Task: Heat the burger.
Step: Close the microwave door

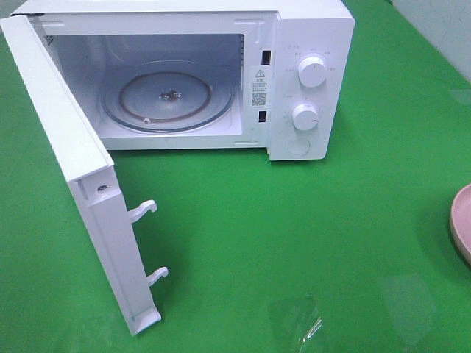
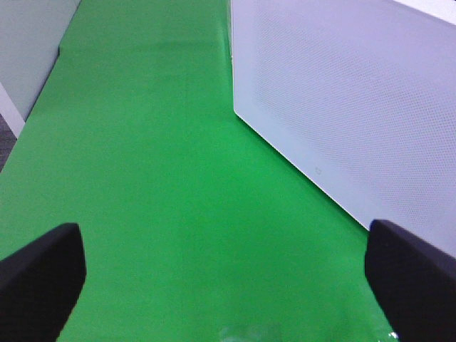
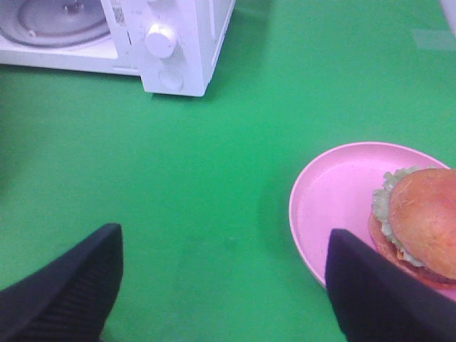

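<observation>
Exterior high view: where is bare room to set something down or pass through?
Bare green cloth spans from the open microwave door to the pink plate. The glass turntable is empty. Tight only beside the door's latch hooks.

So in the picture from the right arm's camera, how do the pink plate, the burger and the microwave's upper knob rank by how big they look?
Largest to smallest as they appear there:
1. pink plate, partly cut off by the picture's edge
2. burger, also cut off at the edge
3. upper knob

The knob is farther from the camera, so its true size against the burger is unsure.
</observation>
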Robot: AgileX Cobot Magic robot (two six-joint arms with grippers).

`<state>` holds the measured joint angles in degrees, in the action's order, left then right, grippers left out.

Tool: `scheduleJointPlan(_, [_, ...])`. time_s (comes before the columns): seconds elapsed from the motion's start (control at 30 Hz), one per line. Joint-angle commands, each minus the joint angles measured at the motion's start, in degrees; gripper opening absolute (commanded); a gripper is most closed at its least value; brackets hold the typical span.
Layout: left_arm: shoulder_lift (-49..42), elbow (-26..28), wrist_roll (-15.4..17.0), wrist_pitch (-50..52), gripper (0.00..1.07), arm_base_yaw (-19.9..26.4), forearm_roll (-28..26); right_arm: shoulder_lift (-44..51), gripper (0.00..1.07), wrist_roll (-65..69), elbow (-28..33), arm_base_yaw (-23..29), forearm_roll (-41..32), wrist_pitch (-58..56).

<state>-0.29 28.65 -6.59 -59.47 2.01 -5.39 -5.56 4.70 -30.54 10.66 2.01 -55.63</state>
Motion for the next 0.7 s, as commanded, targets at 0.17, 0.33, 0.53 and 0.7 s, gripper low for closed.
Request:
scheduleJointPlan(0.17, [-1.09, -0.17, 0.29, 0.11, 1.00, 0.06, -0.11, 7.28, 0.76, 0.97, 1.49, -2.46, 0.00, -1.83])
scheduleJointPlan(0.33, [-1.03, -0.17, 0.29, 0.11, 1.00, 0.06, -0.17, 7.22, 0.76, 0.80, 1.49, -2.69, -0.17, -1.83])
scheduleJointPlan(0.53, [-1.03, -0.17, 0.29, 0.11, 1.00, 0.06, -0.17, 7.22, 0.76, 0.80, 1.43, -2.69, -0.17, -1.83])
scheduleJointPlan(0.7, [-1.03, -0.17, 0.29, 0.11, 1.00, 0.06, -0.17, 7.22, 0.76, 0.86, 1.38, -2.69, -0.17, -1.83])
